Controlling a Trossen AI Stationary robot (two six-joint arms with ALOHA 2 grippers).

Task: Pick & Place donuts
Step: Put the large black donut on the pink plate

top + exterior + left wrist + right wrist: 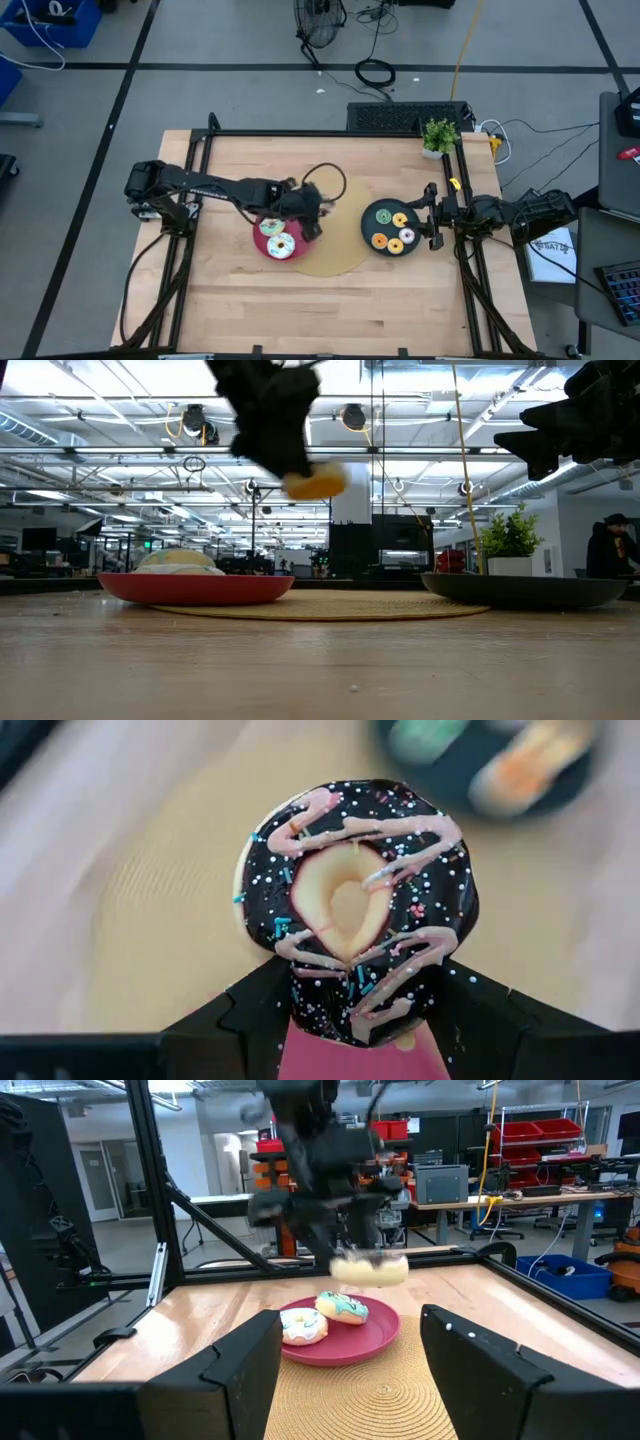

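We note the left gripper (pixel 350 1020) clamped on a small toy ring donut with chocolate-brown icing (pixel 358 910), pink drizzle and pale sprinkles, its dough-coloured ring edge showing at the hole. It hangs in the air above the round woven tan mat (pixel 335 255), just past the edge of the round pink plate. On the pink plate lie a teal-iced donut (pixel 343 1308) and a white-iced donut (pixel 301 1325), touching. Beyond the mat from the pink plate, a round black plate (pixel 372 228) carries green, yellow, orange and pink-iced donuts. The right gripper (pixel 350 1380) waits beside the black plate, fingers parted, holding nothing.
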